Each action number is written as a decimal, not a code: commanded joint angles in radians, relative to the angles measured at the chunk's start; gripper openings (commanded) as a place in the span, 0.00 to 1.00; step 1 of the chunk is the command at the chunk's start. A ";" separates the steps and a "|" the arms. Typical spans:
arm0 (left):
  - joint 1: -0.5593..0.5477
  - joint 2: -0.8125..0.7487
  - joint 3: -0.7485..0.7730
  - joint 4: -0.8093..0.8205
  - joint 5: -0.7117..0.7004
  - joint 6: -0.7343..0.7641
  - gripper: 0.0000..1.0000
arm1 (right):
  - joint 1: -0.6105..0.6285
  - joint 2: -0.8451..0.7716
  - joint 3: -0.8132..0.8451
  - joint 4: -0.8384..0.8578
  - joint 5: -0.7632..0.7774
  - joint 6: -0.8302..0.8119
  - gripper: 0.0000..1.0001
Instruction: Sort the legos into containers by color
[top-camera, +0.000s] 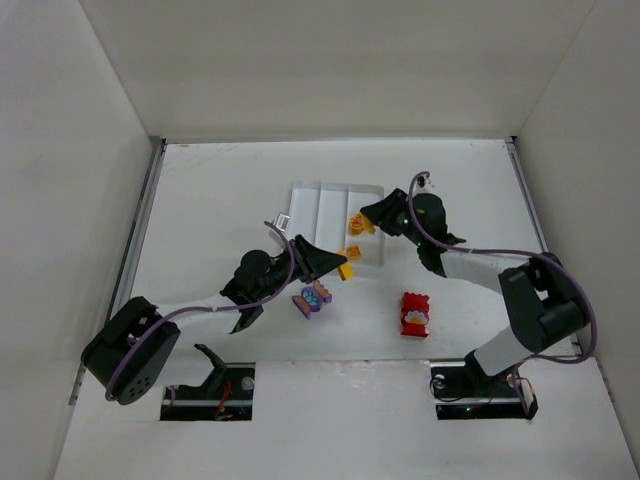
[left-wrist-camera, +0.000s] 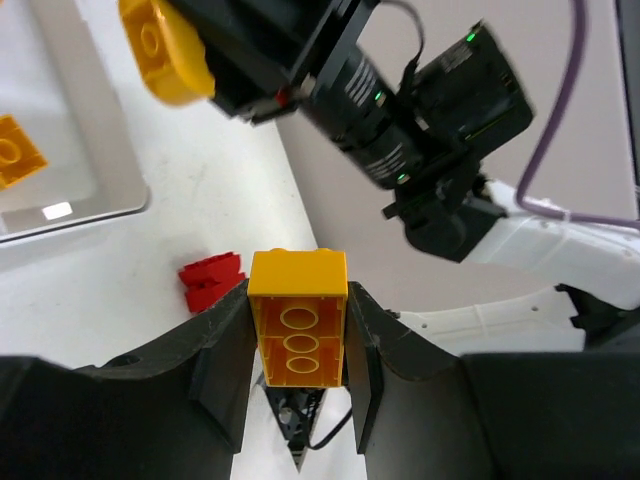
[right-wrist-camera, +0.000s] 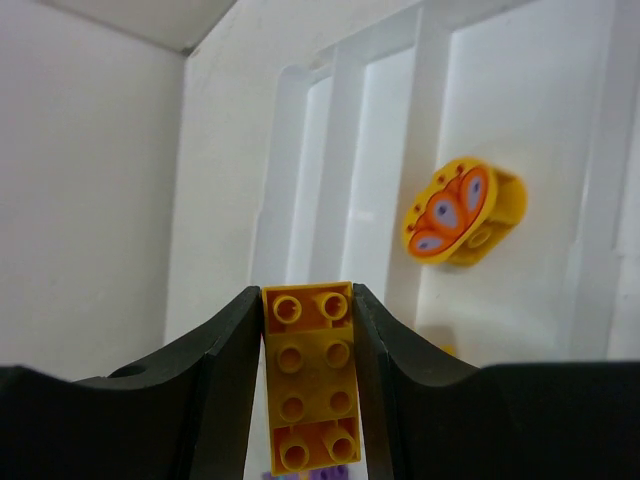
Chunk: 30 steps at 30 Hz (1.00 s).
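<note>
The white tray (top-camera: 318, 205) has three long compartments. A small yellow-orange lego (top-camera: 353, 252) lies at the near end of its right compartment and also shows in the left wrist view (left-wrist-camera: 14, 150). A round yellow lego with a printed orange butterfly is in the same compartment of the tray (right-wrist-camera: 525, 110). My left gripper (top-camera: 338, 264) is just in front of the tray. It is shut on a yellow lego (left-wrist-camera: 297, 330) held between its jaws (left-wrist-camera: 297, 292). My right gripper (top-camera: 370, 215) hovers over the right compartment. It is shut (right-wrist-camera: 308, 295) on a yellow-orange lego (right-wrist-camera: 310, 385). A purple lego (top-camera: 312, 298) and a red lego (top-camera: 415, 313) lie on the table.
White walls close in the table on three sides. The red lego (left-wrist-camera: 212, 280) sits to the right of the tray's near corner (left-wrist-camera: 120, 205). The right arm's forearm and cable (top-camera: 480, 262) stretch across the table to the right of the tray.
</note>
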 joint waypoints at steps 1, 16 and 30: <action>-0.008 -0.039 0.026 -0.037 -0.040 0.073 0.11 | -0.001 0.039 0.111 -0.127 0.164 -0.110 0.36; -0.023 -0.080 0.049 -0.206 -0.134 0.179 0.11 | 0.001 0.203 0.323 -0.290 0.288 -0.194 0.56; -0.108 0.093 0.317 -0.438 -0.289 0.311 0.11 | -0.010 -0.106 0.092 -0.237 0.276 -0.187 0.53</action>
